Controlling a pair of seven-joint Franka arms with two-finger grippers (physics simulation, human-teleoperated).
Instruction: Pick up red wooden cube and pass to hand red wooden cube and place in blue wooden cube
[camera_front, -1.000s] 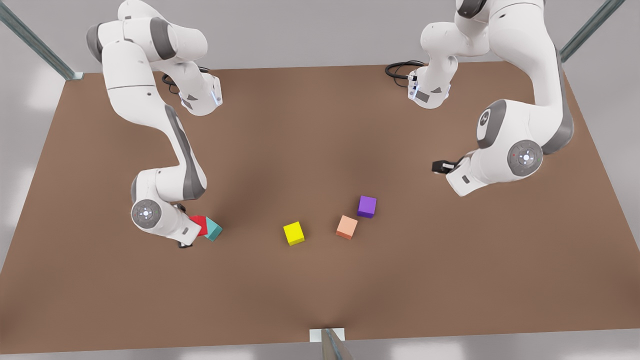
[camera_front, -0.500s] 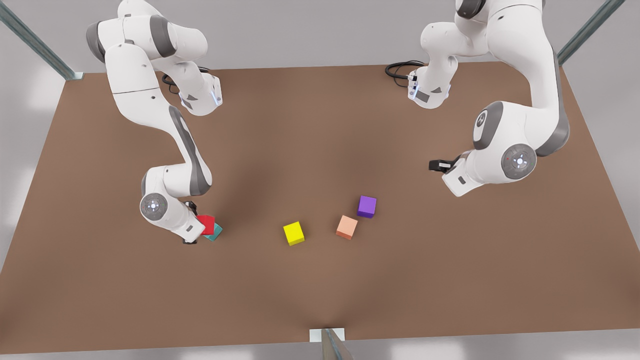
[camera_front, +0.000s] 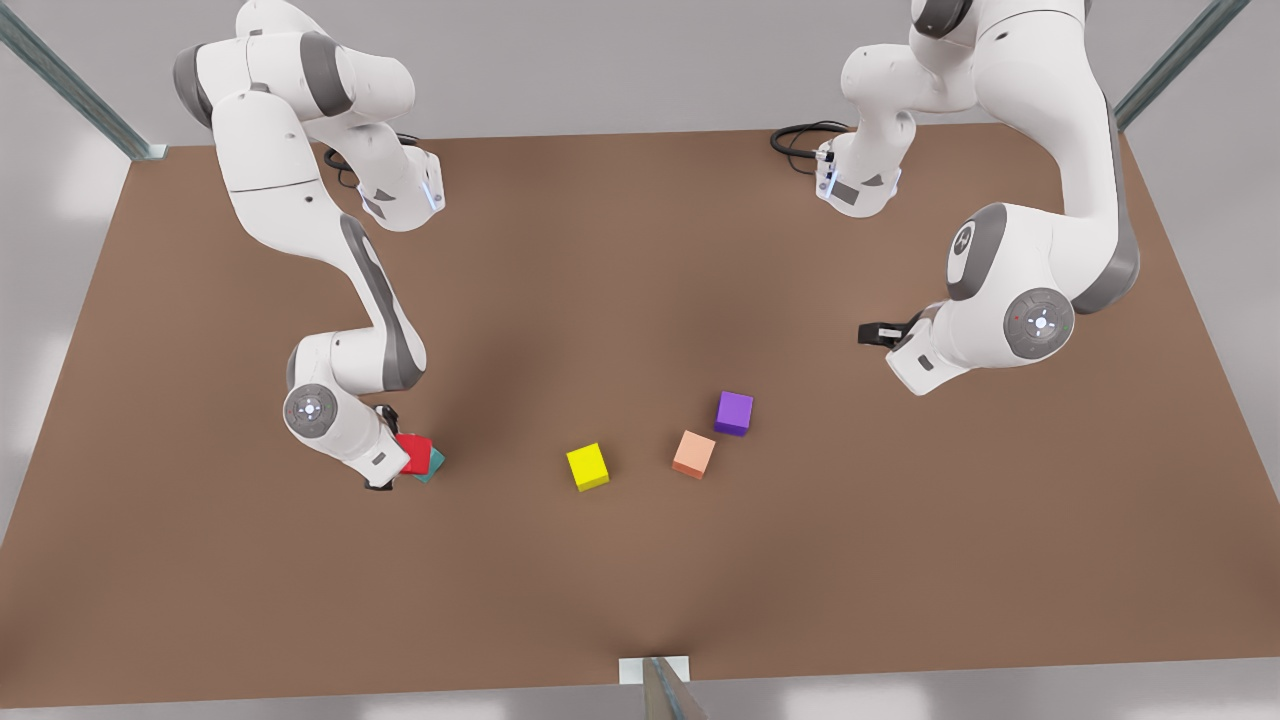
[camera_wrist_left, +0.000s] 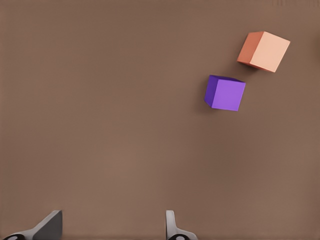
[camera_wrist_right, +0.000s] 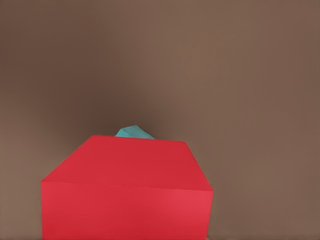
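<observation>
Red cube (camera_front: 414, 453) — teal cube (camera_front: 434, 463)

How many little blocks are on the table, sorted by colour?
Red block: 1
Teal block: 1
Yellow block: 1
Salmon-orange block: 1
Purple block: 1
Total: 5

Even, soft light throughout; faint diffuse shadows darken the table (camera_front: 640, 560).
</observation>
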